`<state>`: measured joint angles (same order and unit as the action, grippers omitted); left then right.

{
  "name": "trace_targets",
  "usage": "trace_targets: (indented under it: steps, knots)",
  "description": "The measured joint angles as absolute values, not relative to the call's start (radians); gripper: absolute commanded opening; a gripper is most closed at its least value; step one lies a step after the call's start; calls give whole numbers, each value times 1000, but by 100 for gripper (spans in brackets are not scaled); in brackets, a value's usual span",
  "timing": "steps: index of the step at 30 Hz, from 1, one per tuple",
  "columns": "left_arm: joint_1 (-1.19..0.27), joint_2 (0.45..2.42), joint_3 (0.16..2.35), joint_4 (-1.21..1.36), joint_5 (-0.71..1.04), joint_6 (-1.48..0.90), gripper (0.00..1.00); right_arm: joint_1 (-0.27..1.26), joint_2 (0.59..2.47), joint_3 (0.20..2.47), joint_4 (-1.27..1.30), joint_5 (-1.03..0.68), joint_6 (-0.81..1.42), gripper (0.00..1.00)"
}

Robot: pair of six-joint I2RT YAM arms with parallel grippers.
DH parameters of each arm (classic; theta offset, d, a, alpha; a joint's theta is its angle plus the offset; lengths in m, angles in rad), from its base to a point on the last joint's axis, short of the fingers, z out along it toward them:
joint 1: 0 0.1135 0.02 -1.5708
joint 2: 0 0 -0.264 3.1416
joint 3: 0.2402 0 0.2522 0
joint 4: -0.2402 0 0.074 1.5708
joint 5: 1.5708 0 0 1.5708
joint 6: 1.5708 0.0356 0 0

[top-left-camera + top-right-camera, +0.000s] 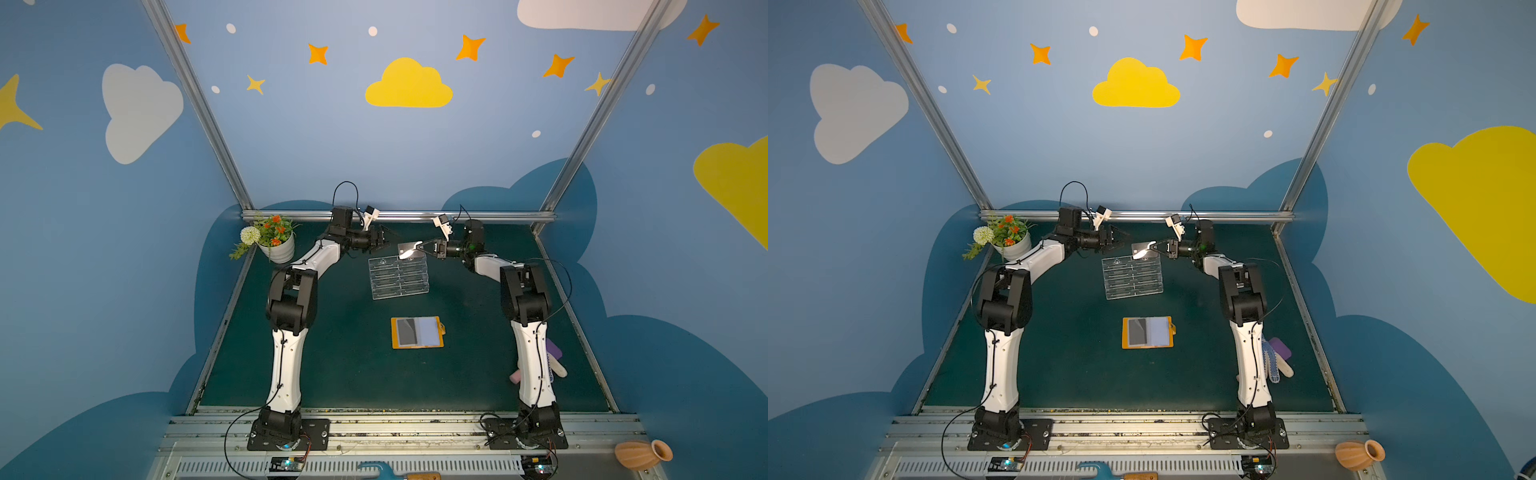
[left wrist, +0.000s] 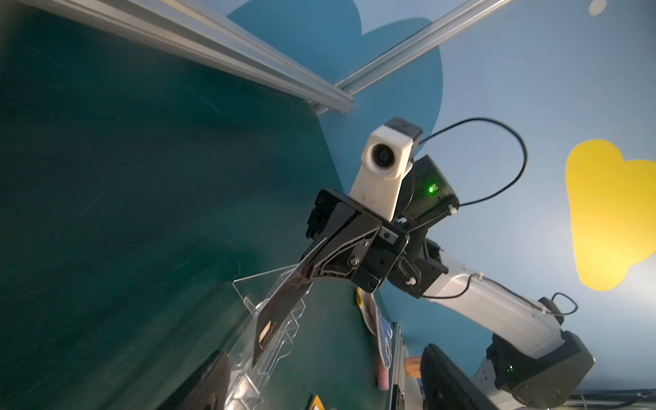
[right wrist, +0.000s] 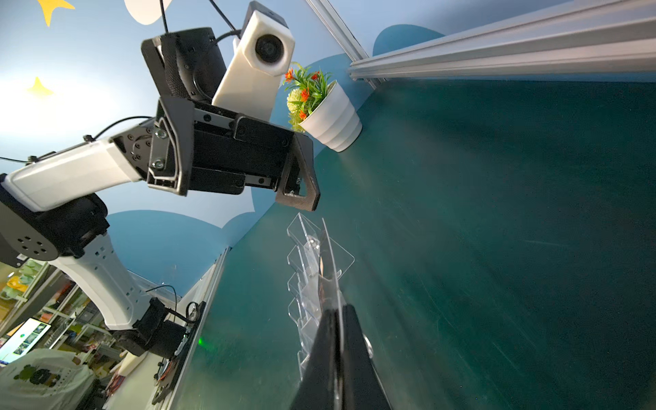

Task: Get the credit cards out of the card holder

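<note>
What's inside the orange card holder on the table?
The open card holder shows a dark card under clear plastic on one half and a pale page on the other. Anything tucked beneath them is covered.

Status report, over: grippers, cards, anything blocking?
Left gripper open, empty. Right gripper shut on thin dark credit card above clear acrylic tiered stand. Orange wallet-like card holder lies open, dark card inside. Nothing blocking.

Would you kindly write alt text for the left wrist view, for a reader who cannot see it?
The right gripper, shut, holds a dark credit card by one end over a clear acrylic stand on a green mat. A blue wall with a yellow cloud stands behind the arm.
</note>
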<state>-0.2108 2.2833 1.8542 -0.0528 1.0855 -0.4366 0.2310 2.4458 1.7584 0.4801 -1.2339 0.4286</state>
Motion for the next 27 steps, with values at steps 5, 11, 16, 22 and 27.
trace_targets:
  steps: [5, 11, 16, 22, 27]
  knots:
    - [-226, 2283, 1922, -187, 1070, -328, 83, 236, 2446, 1811, 329, -1239, 307, 0]
    - [-241, 2284, 1956, -283, 1054, -253, 83, 239, 2446, 1866, 192, -1239, 189, 0]
    - [-251, 2285, 1967, -320, 1044, -225, 82, 239, 2445, 1898, 76, -1231, 91, 0]
    - [-261, 2299, 1988, -361, 1034, -200, 82, 239, 2445, 1905, -28, -1216, 2, 0]
    - [-263, 2304, 1999, -371, 1031, -194, 82, 239, 2445, 1917, -64, -1208, -26, 9]
